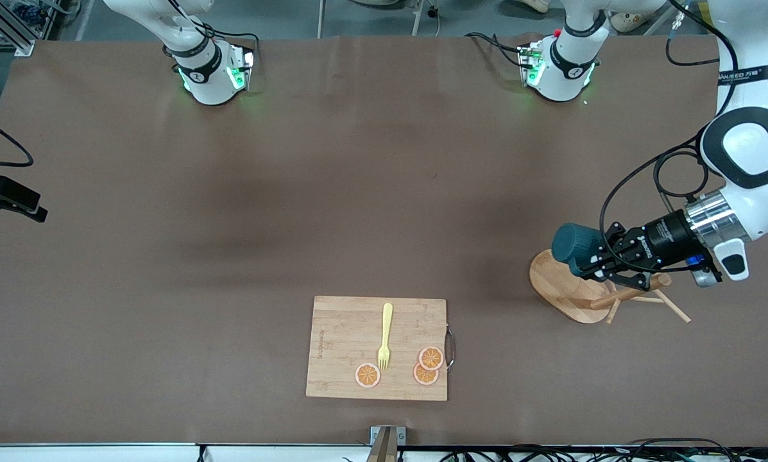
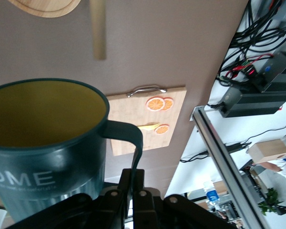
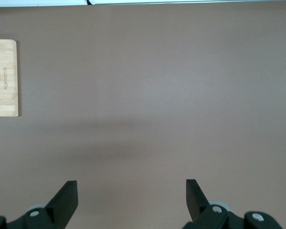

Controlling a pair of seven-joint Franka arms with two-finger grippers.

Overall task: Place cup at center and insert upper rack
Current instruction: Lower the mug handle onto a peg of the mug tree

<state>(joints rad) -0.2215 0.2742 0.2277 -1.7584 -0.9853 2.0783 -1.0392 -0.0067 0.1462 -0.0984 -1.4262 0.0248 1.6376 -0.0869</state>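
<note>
My left gripper (image 1: 600,262) is shut on the handle of the dark teal cup (image 1: 576,246) and holds it in the air over the oval base of the upper rack (image 1: 560,289). The rack's post and pegs (image 1: 637,295) run out under the gripper toward the left arm's end of the table. In the left wrist view the cup (image 2: 47,143) shows its yellow inside and white lettering. Its thin handle is pinched in my left gripper (image 2: 132,179), with the rack's post (image 2: 97,28) past it. My right gripper (image 3: 132,191) hangs open over bare table, holding nothing.
A bamboo cutting board (image 1: 339,333) lies near the table's front edge, carrying a yellow fork (image 1: 385,337) and three orange slices (image 1: 367,375). My black right gripper (image 1: 8,199) sticks in at the right arm's end. Cables and boxes lie off the front edge.
</note>
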